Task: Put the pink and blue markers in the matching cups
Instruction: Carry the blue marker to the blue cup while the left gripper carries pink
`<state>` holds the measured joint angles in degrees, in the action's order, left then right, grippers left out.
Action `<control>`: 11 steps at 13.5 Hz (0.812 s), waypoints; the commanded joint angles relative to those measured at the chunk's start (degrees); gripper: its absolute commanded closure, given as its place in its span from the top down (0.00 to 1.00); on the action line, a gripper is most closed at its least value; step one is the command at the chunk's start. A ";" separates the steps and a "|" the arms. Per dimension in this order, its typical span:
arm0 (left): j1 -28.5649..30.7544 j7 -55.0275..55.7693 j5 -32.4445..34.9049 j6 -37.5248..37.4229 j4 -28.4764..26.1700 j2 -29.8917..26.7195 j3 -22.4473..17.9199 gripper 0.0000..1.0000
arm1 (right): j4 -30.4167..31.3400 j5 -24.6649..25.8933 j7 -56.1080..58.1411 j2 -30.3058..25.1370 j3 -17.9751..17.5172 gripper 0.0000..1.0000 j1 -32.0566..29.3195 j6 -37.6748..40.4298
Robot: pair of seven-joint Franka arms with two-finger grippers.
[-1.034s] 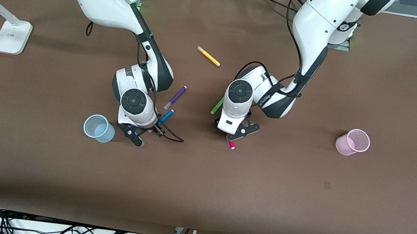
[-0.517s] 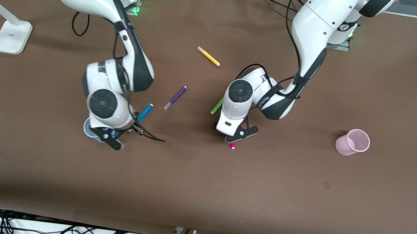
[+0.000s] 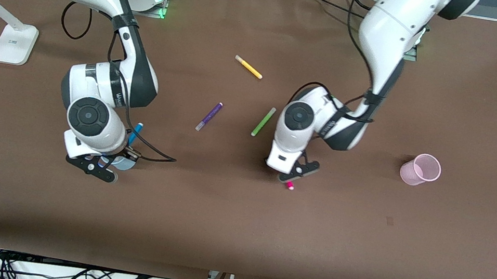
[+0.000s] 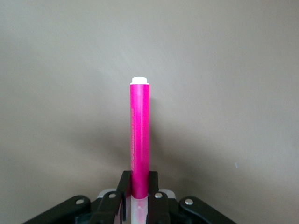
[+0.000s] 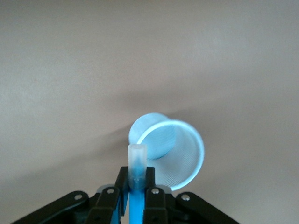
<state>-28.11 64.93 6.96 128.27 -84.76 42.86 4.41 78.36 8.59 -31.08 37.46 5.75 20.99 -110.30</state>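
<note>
Right tool, at the lower left of the frame, pinches the blue marker just over the blue cup. Your left tool, near the frame's center, is clamped on the pink marker above bare desk, well apart from the pink cup at the right. Watch the blue one: its pale end sits at the cup's rim, not over the mouth, so I judge a release here could clip the edge, tip that light cup or drop the marker outside.
</note>
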 commanded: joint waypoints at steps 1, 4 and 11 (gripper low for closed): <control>4.63 -6.10 -4.11 -9.50 -1.11 -7.43 0.95 0.00 | -0.31 0.47 11.63 -1.33 0.32 0.00 -0.85 1.40; 9.11 -16.29 -8.10 -18.20 -1.20 -12.88 0.78 0.00 | -0.49 0.99 21.19 -1.33 0.14 0.00 -0.86 0.96; 16.41 -49.95 -0.38 -29.12 -2.34 -20.97 0.25 0.00 | -0.31 0.38 49.69 -1.07 0.14 0.00 -1.04 1.49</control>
<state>-12.41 22.04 3.06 100.37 -84.55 24.72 4.20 78.16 8.68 12.18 36.73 6.23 20.19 -109.88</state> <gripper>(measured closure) 0.819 0.828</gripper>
